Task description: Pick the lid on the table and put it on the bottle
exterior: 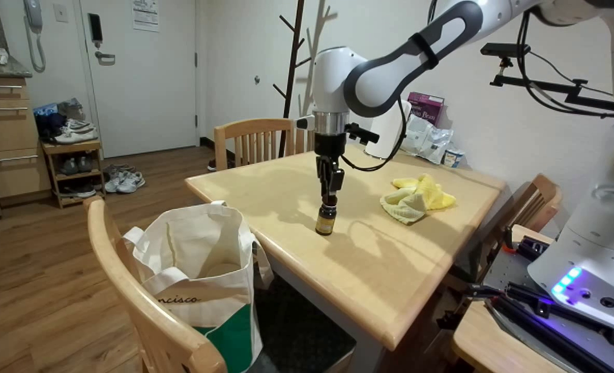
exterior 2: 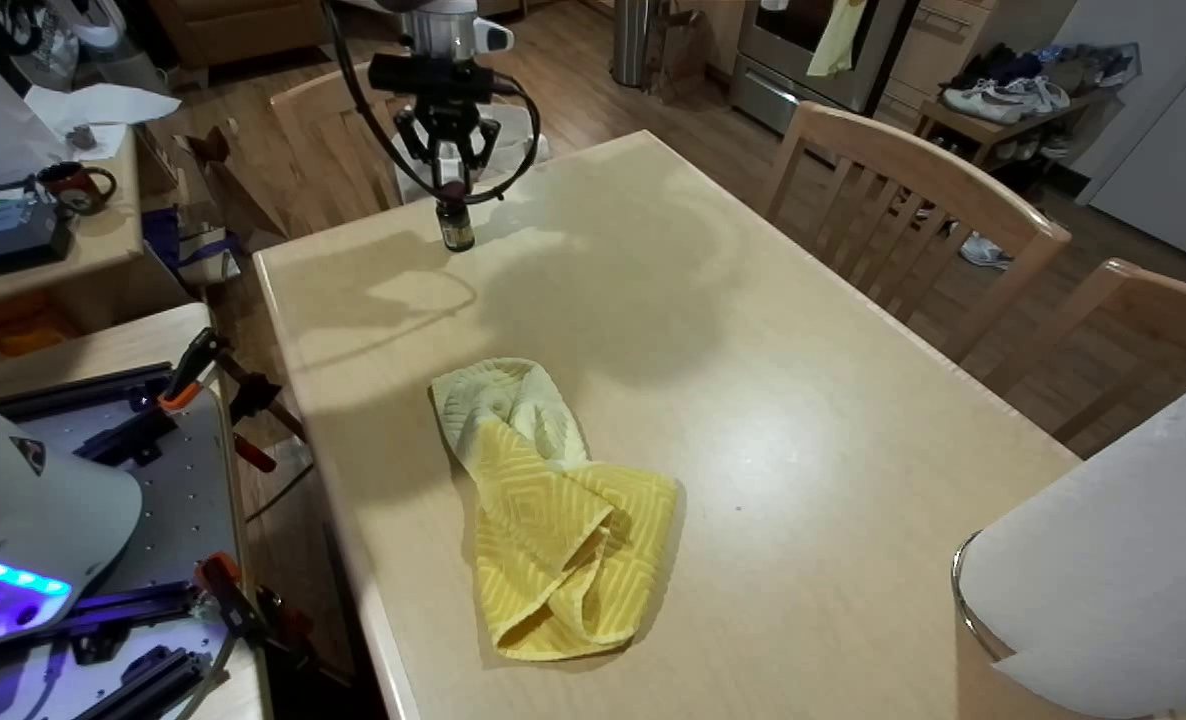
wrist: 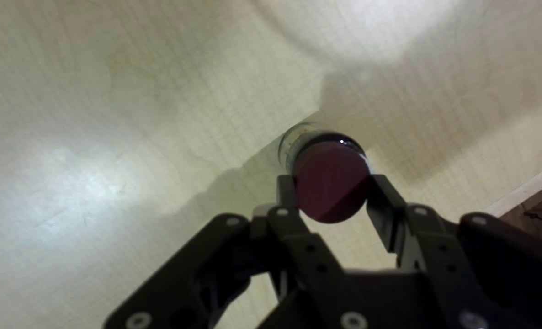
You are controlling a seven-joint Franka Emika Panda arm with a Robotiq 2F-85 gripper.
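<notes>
The dark red round lid (wrist: 330, 180) is between my gripper's (wrist: 328, 192) two fingertips, which touch its sides. The small dark bottle (wrist: 298, 137) with a yellowish label stands upright on the table directly below, and the lid hides its mouth in the wrist view. In both exterior views the gripper (exterior: 330, 195) (exterior 2: 451, 178) points straight down over the bottle (exterior: 325, 221) (exterior 2: 456, 228), with the lid (exterior: 329, 200) (exterior 2: 453, 190) at the bottle's top. I cannot tell whether the lid rests on the rim or is slightly above it.
A yellow cloth (exterior: 426, 192) (exterior 2: 573, 540) lies crumpled on the table (exterior: 369, 259). A paper towel roll (exterior 2: 1113, 570), plastic bags (exterior: 428, 139) and a purple box (exterior: 425, 107) stand along the wall side. A tote bag (exterior: 203, 254) sits on a chair by the table edge near the bottle.
</notes>
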